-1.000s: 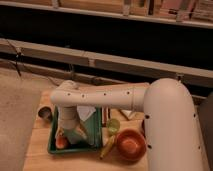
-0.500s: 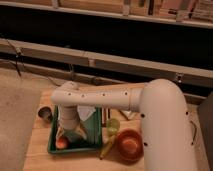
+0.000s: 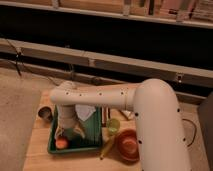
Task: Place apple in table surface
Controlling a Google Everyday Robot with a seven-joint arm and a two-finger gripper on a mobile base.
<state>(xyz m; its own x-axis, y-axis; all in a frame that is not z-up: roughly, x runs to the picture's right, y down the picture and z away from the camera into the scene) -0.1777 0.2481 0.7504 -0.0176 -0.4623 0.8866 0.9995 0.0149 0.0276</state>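
While the white arm [image 3: 125,97] reaches leftward across the table surface [image 3: 37,152], its forearm bends down over the dark green tray [image 3: 75,148]. Only one view, the camera view, looking down from above and behind the arm.

Gripper [image 3: 64,136]: hangs at the end of the downturned wrist, low inside the tray's left part, directly above the apple. Fingers spread apart, open. The tips do not pinch the apple but merely sit just over it; the two look touching or very nearly so.

Apple [image 3: 61,143]: small, orange-red, round. Sits in the tray's front-left corner, close to the near rim. It is within the tray, not on the bare wood.

Tray: rectangular, lying on the tan tabletop toward the left-centre. A pale crumpled object [image 3: 85,113], possibly a bag or cloth, rests in its back half, partly hidden by the wrist.

Other items on the wood: a small dark metallic cup [image 3: 45,113] just left of the tray's far corner; a yellow-green cup [image 3: 113,125] just right of the tray; an orange bowl [image 3: 128,145] further right, near the front edge; a yellow elongated item [image 3: 106,148] lying between tray and bowl, angled.

Beyond the table: grey floor, dark wall, a light ledge.
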